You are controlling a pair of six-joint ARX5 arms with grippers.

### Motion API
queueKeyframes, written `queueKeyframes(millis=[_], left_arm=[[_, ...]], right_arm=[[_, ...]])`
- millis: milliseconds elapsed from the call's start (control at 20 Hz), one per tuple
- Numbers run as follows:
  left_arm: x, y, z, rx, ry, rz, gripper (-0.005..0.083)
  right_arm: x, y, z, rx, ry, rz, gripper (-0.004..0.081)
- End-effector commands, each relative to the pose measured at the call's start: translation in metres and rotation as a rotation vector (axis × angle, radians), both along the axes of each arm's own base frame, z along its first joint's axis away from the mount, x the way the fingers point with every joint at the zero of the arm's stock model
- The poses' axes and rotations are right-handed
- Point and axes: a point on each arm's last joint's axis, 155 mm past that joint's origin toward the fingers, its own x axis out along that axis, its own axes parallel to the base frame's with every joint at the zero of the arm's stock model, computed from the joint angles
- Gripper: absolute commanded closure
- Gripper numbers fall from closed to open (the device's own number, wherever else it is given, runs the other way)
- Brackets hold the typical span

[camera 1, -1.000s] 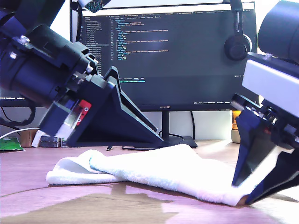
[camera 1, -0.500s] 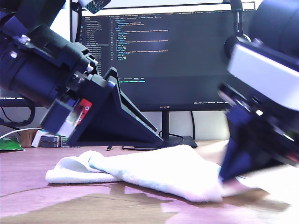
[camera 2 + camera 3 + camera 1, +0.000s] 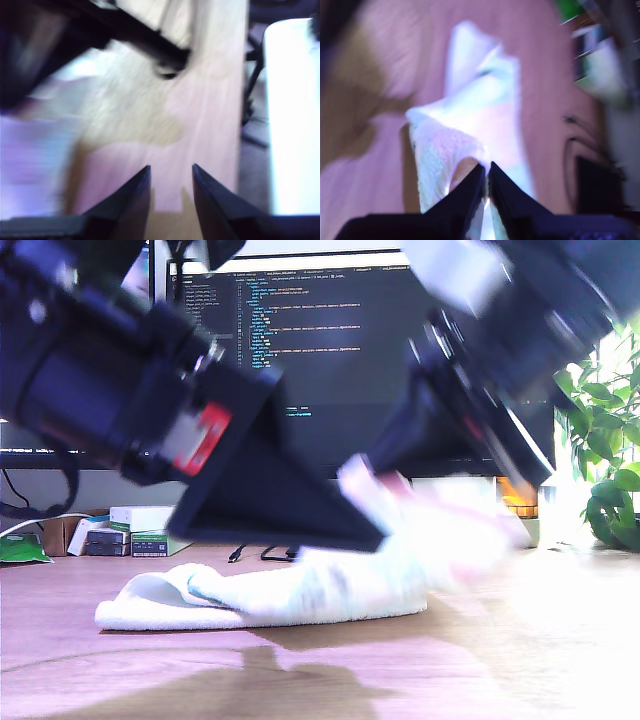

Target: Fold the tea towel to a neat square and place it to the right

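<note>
The towel (image 3: 300, 585) is showing white with faint mint and pink tinges; the table (image 3: 150, 670) is looking pinkish-brown wood; both grippers are appearing black; the monitor (image 3: 320, 350) is glowing dark with coloured text; the plant (image 3: 610, 460) is showing green.

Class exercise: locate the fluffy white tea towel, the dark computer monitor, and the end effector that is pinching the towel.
Fluffy white terry tea towel (image 3: 300, 590): exterior view, flat middle part lying on the table.
Dark computer monitor (image 3: 330, 350): exterior view, lit screen area showing code.
My second gripper, black end effector (image 3: 486, 172): second wrist view, fingertips closed on the towel's edge.
</note>
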Motion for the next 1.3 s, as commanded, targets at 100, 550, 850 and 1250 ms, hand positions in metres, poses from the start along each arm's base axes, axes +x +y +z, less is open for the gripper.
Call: queueKeyframes(millis=[100, 550, 850, 1250], left_arm=[[0.029, 0.0, 0.021, -0.123, 0.064, 0.211, 0.0541], [0.064, 0.014, 0.038, -0.254, 0.121, 0.469, 0.0532], [0.072, 0.014, 0.049, -0.333, 0.145, 0.525, 0.0479], [0.096, 0.012, 0.038, -0.223, -0.105, 0.552, 0.0396]], right_arm=[[0.013, 0.006, 0.023, 0.044, -0.02, -0.042, 0.0783], [0.035, -0.001, 0.046, 0.126, 0.015, -0.216, 0.0783], [0.052, -0.006, 0.082, 0.315, 0.16, -0.436, 0.0783], [0.048, 0.02, 0.106, 0.391, 0.346, -0.505, 0.0783]])
